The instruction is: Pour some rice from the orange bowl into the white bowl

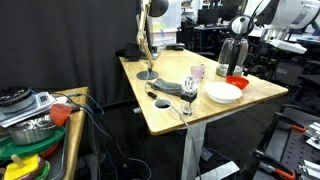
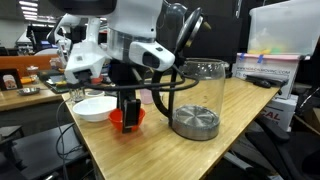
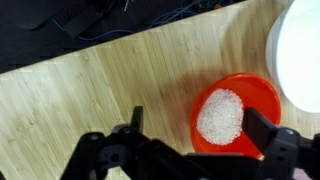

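Note:
The orange bowl [image 3: 236,92] holds a heap of white rice [image 3: 222,115] and stands on the wooden table, right beside the white bowl [image 3: 300,50]. Both exterior views show the orange bowl [image 1: 237,81] [image 2: 127,121] next to the wide white bowl [image 1: 224,92] [image 2: 95,107]. My gripper [image 3: 198,128] is open and empty, just above the orange bowl. In the wrist view one finger lies over the bowl's right rim and the other over bare table to its left. In both exterior views the gripper [image 1: 233,58] [image 2: 128,103] points down at the bowl.
A pale pink cup [image 1: 197,71], a grey object [image 1: 172,90] and a desk lamp [image 1: 146,40] stand on the table [image 1: 170,110]. A tall clear glass container [image 2: 197,100] stands close to the bowls. A side table with dishes [image 1: 30,125] is off to one side.

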You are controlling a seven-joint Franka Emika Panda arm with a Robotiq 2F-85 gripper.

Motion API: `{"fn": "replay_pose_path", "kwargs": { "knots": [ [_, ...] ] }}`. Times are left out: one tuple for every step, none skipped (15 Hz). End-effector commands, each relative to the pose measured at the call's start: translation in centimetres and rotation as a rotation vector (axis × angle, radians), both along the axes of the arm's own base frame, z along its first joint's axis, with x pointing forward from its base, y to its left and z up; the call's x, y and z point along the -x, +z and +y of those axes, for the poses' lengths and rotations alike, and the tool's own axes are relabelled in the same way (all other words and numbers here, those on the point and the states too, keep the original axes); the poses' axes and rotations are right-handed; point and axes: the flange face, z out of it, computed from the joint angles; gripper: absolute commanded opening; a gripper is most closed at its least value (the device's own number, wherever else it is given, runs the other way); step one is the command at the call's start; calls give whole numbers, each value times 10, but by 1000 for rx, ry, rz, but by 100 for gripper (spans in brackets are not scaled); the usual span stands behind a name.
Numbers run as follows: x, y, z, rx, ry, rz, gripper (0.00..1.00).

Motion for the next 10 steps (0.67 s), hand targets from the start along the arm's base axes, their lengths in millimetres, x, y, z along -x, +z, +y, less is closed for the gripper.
{"fn": "replay_pose_path", "kwargs": {
  "knots": [
    [-5,-17,-17,-67,-19,-13,100],
    [-4,-20,-23,-76,-34,-17,100],
    [-1,-16,-13,-33,-27,-4,100],
    [0,-19,-16,-33,-29,0,100],
    [0,-20,-16,-33,-27,2,100],
    [-1,-20,-15,-34,-25,1,100],
    [-2,-19,-13,-34,-22,-1,100],
    [-3,-19,-13,-34,-22,-1,100],
    [-2,-19,-13,-34,-23,-1,100],
    [-2,-19,-13,-34,-23,-1,100]
  ]
}}
